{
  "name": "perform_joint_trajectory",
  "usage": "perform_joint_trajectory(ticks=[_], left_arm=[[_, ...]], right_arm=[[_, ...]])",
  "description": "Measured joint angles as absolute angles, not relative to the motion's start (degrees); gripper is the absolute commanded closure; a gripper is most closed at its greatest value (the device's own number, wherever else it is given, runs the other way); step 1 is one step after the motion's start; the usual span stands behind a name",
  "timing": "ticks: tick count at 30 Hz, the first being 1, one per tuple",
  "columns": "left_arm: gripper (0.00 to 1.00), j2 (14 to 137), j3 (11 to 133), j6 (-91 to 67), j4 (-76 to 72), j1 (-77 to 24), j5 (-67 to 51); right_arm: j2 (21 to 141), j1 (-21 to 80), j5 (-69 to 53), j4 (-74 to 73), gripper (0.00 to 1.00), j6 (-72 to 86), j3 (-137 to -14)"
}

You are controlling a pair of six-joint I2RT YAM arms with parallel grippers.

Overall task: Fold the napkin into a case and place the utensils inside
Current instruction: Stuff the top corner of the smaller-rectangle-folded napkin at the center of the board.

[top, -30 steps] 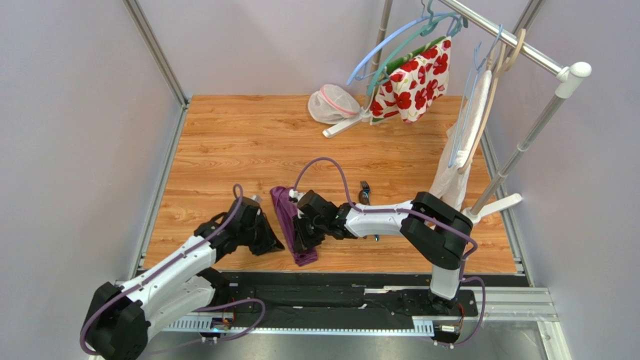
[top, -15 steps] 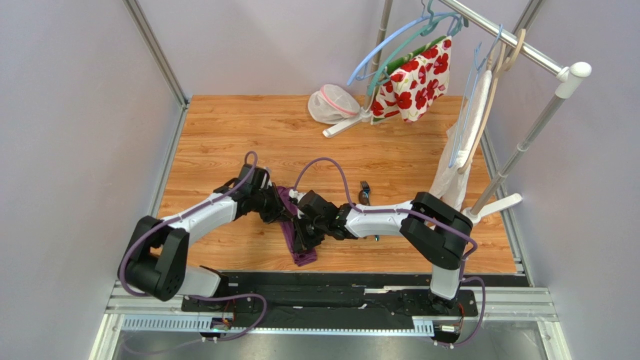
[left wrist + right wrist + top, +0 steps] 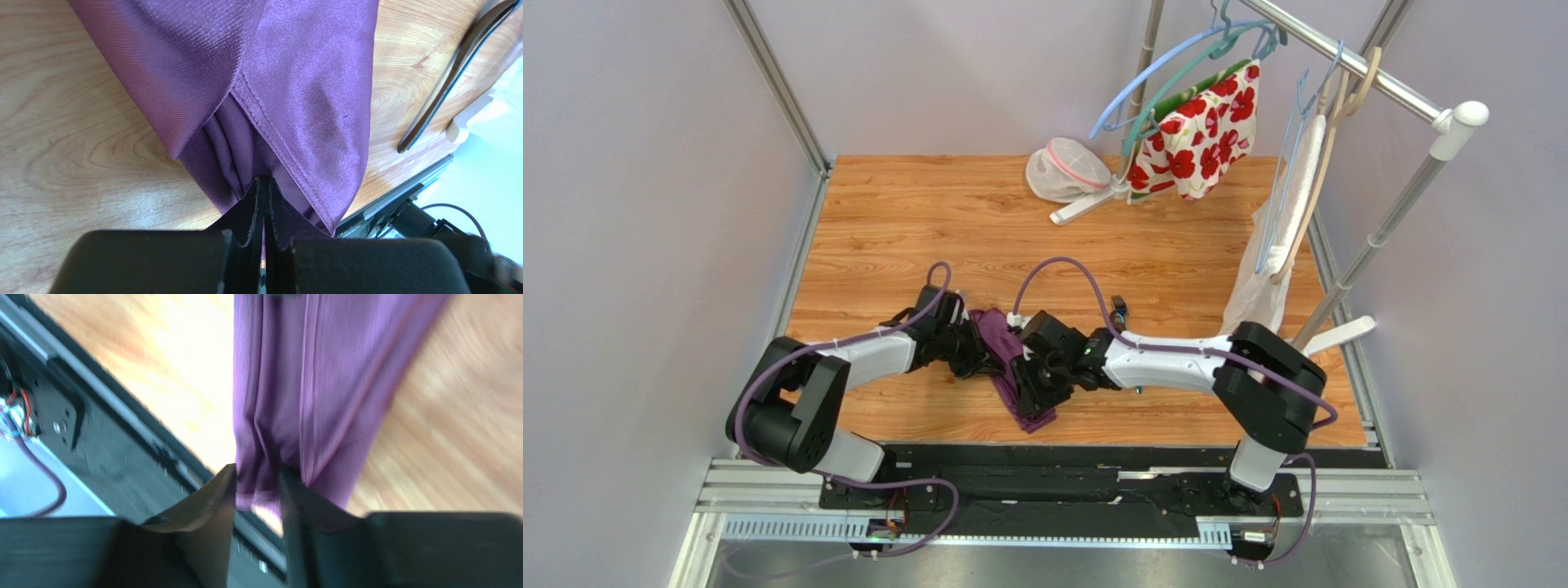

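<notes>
The dark purple napkin (image 3: 999,331) is a narrow folded strip stretched between both grippers near the table's front. My left gripper (image 3: 979,349) is shut on its upper end; the left wrist view shows the napkin (image 3: 294,73) pinched at the tips of the left gripper (image 3: 265,180). My right gripper (image 3: 1030,390) is letting go of the lower end. In the blurred right wrist view, bunched napkin cloth (image 3: 307,386) sits between the right gripper's (image 3: 258,478) narrowly parted fingers. A slim dark utensil (image 3: 451,73) lies on the wood beside the cloth. Dark utensils (image 3: 1118,309) show partly behind the right arm.
A clothes rack with hangers stands at the back right, holding a white cloth with red flowers (image 3: 1198,129) and a white cloth (image 3: 1271,270). A white mesh pouch (image 3: 1063,169) lies at the back. The rack's foot (image 3: 1339,333) and the black front rail (image 3: 1075,459) border the work area.
My left arm swung from the front left up to the napkin and closed on its upper end. The right gripper shifted slightly right with the lower end, and the strip now slants more.
</notes>
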State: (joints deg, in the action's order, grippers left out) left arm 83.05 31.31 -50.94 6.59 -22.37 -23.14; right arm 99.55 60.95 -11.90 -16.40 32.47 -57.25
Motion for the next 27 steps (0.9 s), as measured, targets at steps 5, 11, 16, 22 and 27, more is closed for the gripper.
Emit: perform_joint_trajectory(ticks=[5, 11, 16, 22, 27], left_arm=[[1.00, 83.05, 29.98, -51.09, 3.46, -22.37, -24.03], [1.00, 84.01, 29.10, -51.75, -0.12, -22.37, -25.28], [1.00, 84.23, 28.75, -52.23, -1.32, -22.37, -25.63], [1.00, 83.94, 28.42, -52.29, -1.67, -22.37, -25.56], [1.00, 83.74, 28.42, -52.27, -1.58, -22.37, -25.32]], right_arm=[[93.56, 60.77, -11.55, -23.53, 0.50, 31.14, -58.94], [89.91, 59.37, -12.53, -24.77, 0.56, 30.13, -60.64], [89.91, 57.89, -13.93, -24.58, 0.77, 29.87, -60.69], [89.91, 51.72, -16.43, -22.98, 0.74, 29.34, -58.92], [90.91, 48.62, -15.92, -22.72, 0.79, 27.97, -58.87]])
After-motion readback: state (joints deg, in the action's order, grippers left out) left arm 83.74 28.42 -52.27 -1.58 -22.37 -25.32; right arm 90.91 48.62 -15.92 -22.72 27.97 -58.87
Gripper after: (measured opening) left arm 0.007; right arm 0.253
